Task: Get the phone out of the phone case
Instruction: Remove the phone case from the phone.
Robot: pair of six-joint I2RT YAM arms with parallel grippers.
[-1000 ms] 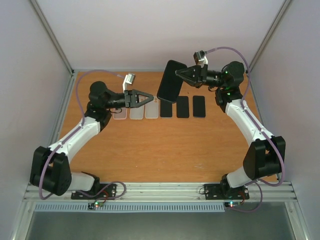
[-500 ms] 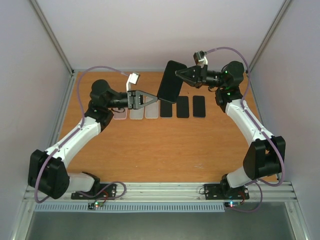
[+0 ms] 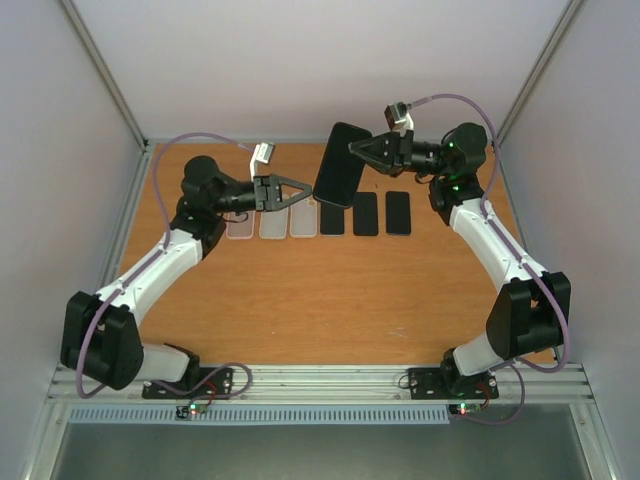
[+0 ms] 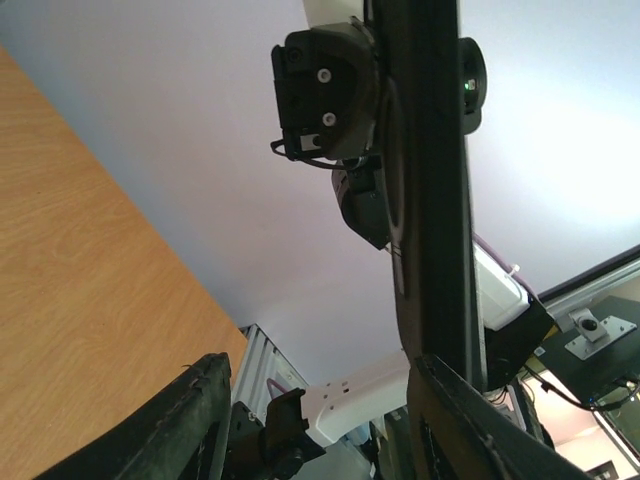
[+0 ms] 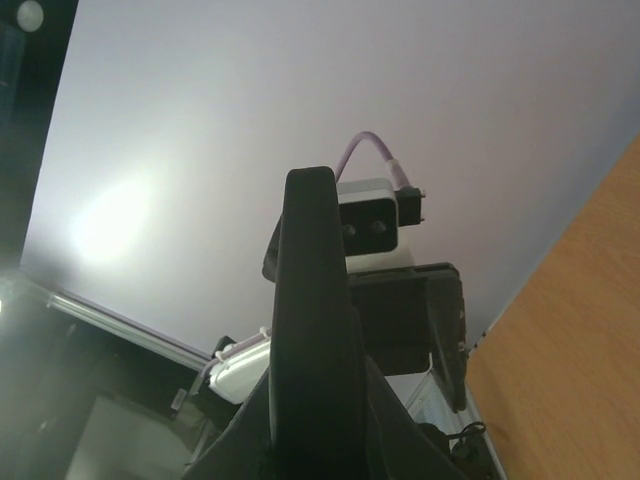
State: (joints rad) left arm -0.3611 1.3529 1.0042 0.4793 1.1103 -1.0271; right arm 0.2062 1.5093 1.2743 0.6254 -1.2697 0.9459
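My right gripper (image 3: 353,148) is clamped on the phone (image 3: 340,165), holding it tilted above the surface (image 3: 300,300). The left wrist view shows my left gripper (image 4: 320,372) spread open, with the phone's edge just beside one finger.

Orange-brown wooden table (image 3: 330,300), row of three clear cases (image 3: 272,226), three flat black pieces (image 3: 365,213) alongside
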